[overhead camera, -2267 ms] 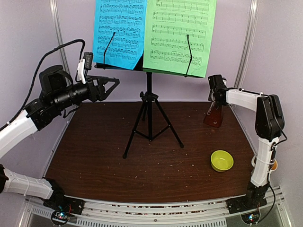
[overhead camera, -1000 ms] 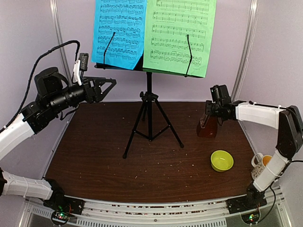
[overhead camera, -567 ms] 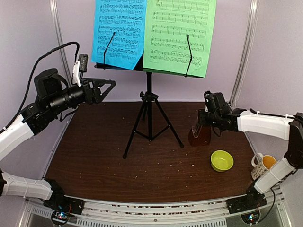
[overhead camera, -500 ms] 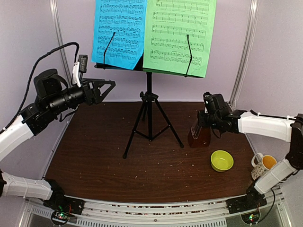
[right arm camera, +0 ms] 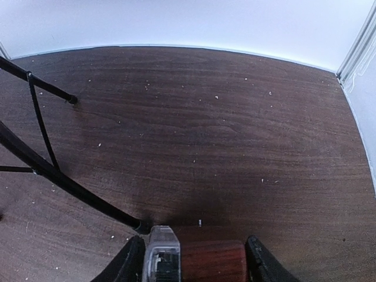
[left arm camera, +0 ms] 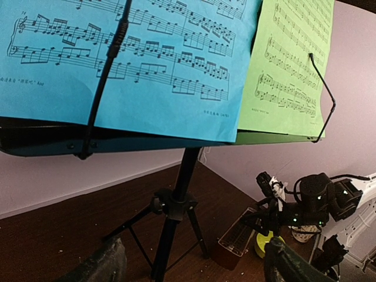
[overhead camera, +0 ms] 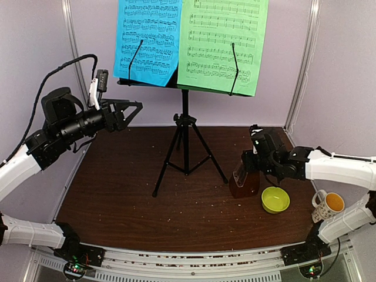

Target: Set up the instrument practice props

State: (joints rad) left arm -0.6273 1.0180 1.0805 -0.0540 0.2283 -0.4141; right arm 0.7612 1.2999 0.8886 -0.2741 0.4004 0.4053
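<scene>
**A:** Overhead view first. Locate the stand.

**B:** Finds the music stand [overhead camera: 185,126] upright at mid-bench, tripod feet on the brown bench [overhead camera: 117,194]. Notes the blue sheet [overhead camera: 147,38] and green sheet [overhead camera: 223,44] side by side on its desk, each behind a wire retainer.

**A:** Report the metronome.

**B:** Places the metronome [overhead camera: 244,182] right of the tripod, just beside the yellow-green bowl [overhead camera: 275,200]. Records the right jaws part-open and closed around its body. Cannot tell whether its base touches the bench. Notes the spotted mug [overhead camera: 326,204] near the right edge.

**A:** And the left side?

**B:** Finds the left jaws raised in the air left of the desk, spread wide, gripping nothing.

**A:** Move to the left wrist view.

**B:** Looks up at both sheets from below the desk lip. Sees the fingers [left arm camera: 100,267] at the bottom corners, well apart, with only open air between. Picks out the metronome [left arm camera: 238,238] beyond the stand's pole, in the right jaws, with the bowl just beside it.

**A:** Finish with the right wrist view.

**B:** Shows the metronome [right arm camera: 211,261] at the bottom edge, pinched between both fingers [right arm camera: 130,264], clear cover to the left. Notes a tripod leg [right arm camera: 70,185] crossing the bench just beside it, foot near the left finger.
</scene>
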